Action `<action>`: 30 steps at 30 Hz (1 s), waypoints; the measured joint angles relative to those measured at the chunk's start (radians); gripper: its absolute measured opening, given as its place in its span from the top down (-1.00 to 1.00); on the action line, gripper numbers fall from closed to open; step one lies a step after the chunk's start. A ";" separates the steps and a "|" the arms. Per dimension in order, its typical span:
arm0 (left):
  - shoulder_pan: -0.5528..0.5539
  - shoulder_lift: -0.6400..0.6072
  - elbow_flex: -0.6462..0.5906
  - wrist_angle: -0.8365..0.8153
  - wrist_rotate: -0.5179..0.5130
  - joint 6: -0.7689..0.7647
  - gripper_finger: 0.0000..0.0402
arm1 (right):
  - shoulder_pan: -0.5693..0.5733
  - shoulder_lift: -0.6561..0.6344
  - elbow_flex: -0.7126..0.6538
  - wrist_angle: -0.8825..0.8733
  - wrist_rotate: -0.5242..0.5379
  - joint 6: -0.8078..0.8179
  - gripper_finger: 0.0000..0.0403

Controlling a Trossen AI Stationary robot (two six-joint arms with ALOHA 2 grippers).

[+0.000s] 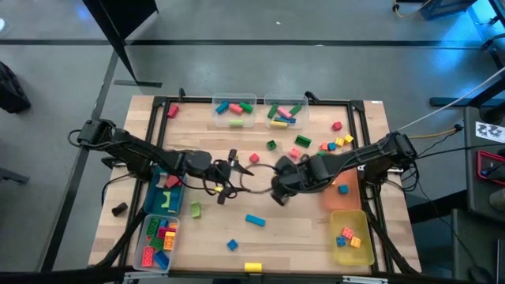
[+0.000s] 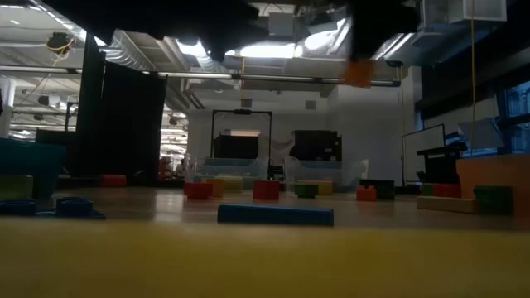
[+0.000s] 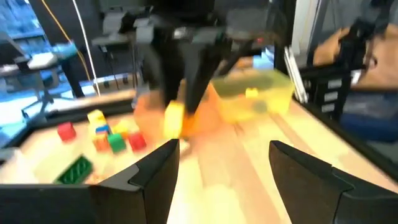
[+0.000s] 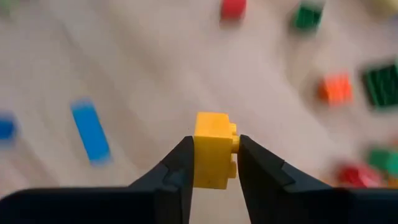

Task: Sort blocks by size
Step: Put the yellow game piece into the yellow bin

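Right gripper (image 4: 214, 163) pinches a small yellow block (image 4: 213, 157) at table centre — likely bound for the yellow bin (image 1: 352, 237) at 4 o'clock. Left gripper (image 3: 221, 163) spread, empty.

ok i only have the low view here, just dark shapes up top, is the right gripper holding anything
Observer: Yes, the right gripper is shut on a small yellow block, clear in its wrist view.
Operator: and the left one
Observer: The left gripper is open with nothing between its fingers.
Operator: where are they over the table
Observer: From above, both hang near the middle, the left gripper facing the right gripper.
Operator: yellow bin got anything in it
Observer: The yellow bin at the right front holds a few small blocks.
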 joint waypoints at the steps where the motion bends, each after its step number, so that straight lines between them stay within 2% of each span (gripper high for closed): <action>1: 0.000 0.000 0.000 -0.020 -0.001 0.003 -0.15 | 0.012 0.000 0.000 -0.047 -0.036 0.002 0.48; 6: 0.000 0.000 0.000 -0.084 -0.003 -0.014 -0.15 | 0.112 0.000 0.000 -0.286 -0.116 0.101 0.50; 9: 0.000 0.000 0.000 -0.096 -0.005 -0.018 -0.15 | 0.202 -0.001 0.000 -0.365 -0.160 0.174 0.50; 15: 0.000 0.000 0.000 -0.097 -0.006 -0.020 -0.15 | 0.409 -0.002 -0.057 -0.329 -0.196 0.345 0.48; 22: 0.000 0.000 -0.001 -0.097 -0.006 -0.020 -0.15 | 0.599 -0.002 -0.189 -0.305 -0.335 0.642 0.47; 30: -0.003 0.000 -0.001 -0.104 -0.006 0.001 -0.15 | 0.683 -0.002 -0.259 -0.179 -0.334 0.680 0.38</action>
